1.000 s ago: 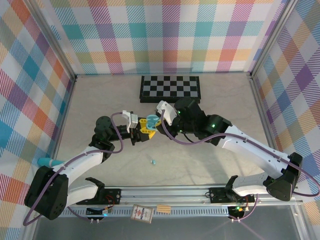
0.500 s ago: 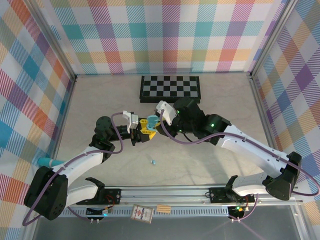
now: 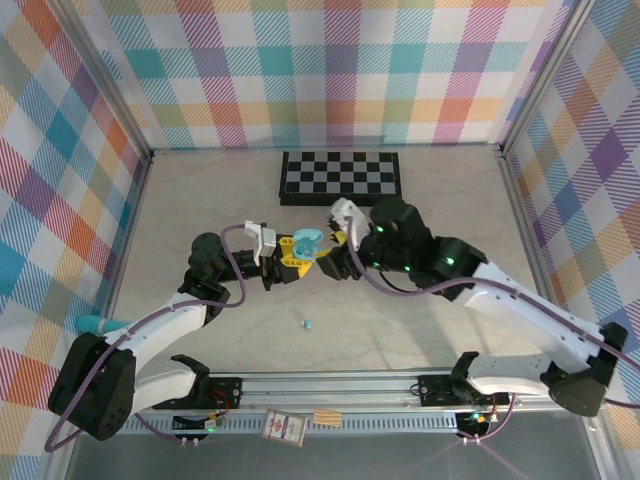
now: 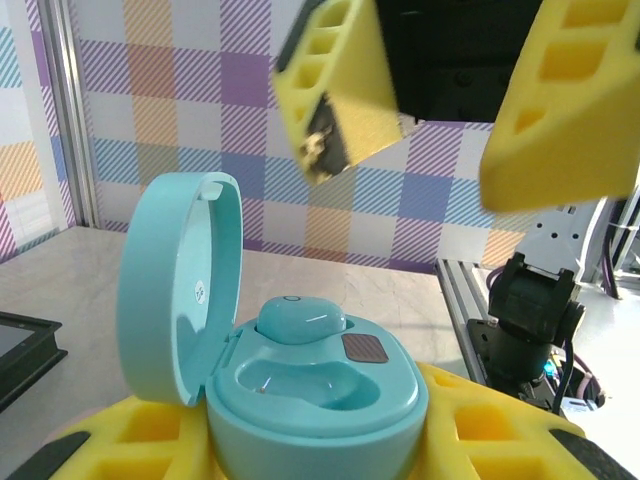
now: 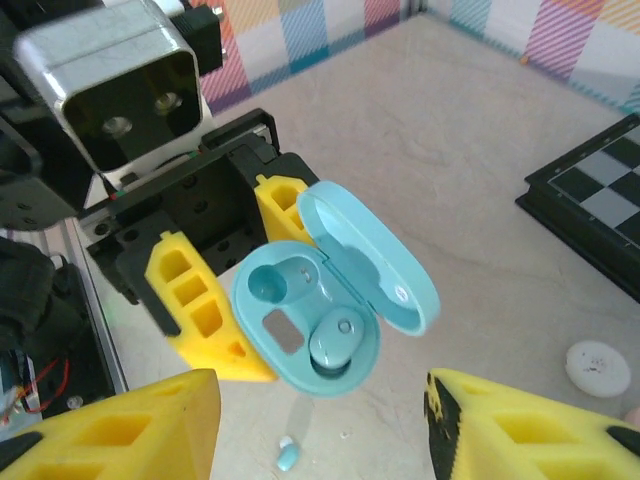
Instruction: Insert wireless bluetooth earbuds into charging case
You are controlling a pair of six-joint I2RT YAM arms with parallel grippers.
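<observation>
Loose teal plastic earbud [image 3: 307, 323] lies on the pale stone-look tabletop [image 3: 200, 200] beyond the metal front rail [image 3: 340, 383], open room all round. Farther in, the left gripper [image 3: 293, 255] clamps an open teal pebble-shaped charging case [image 3: 307, 241], one seated teal bud [image 4: 300, 319] inside. The right gripper [image 3: 332, 255] hangs just beside, jaws apart, empty. Folded black-and-white chessboard [image 3: 340, 177] rests near the plaid back wall [image 3: 330, 70].

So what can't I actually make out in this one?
Left wrist: the case underside, hidden by the left fingers clamping it.
Left wrist: the right fingers, blurred and cut off by the top edge.
Top: the loose bud, too small to tell its shape or which way it lies.
</observation>
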